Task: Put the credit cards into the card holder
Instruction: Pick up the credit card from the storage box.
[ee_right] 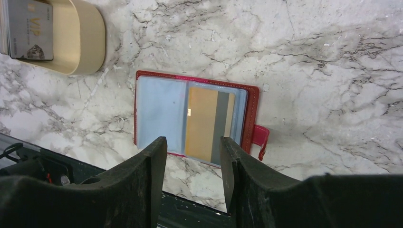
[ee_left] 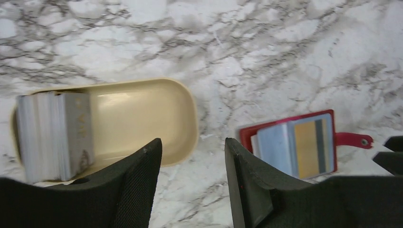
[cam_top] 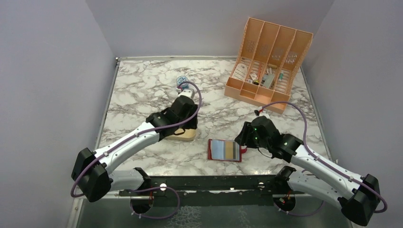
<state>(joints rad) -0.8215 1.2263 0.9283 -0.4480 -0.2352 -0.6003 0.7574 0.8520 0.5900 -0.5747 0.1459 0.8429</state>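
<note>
Both grippers hang open and empty: the left gripper (ee_left: 192, 142) by the shallow tan plastic tray (ee_left: 152, 114), the right gripper (ee_right: 194, 138) over the dark red folding card holder (ee_right: 159, 114), which lies spread flat on the marble table (cam_top: 142, 85). One gold striped card (ee_right: 204, 123) looks tucked into its pale blue pocket. The thick greyish-silver stack of credit cards (ee_left: 52, 133) sits in the tray, so most of the job looks left to do.

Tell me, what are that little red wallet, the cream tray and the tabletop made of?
The card holder looks like red leather or imitation leather, with stitched edges and a snap tab; its pale blue pockets seem glossy plastic. The tray looks like smooth moulded plastic, rounded with a soft sheen. The table shows marble veining, possibly a printed laminate.
</note>
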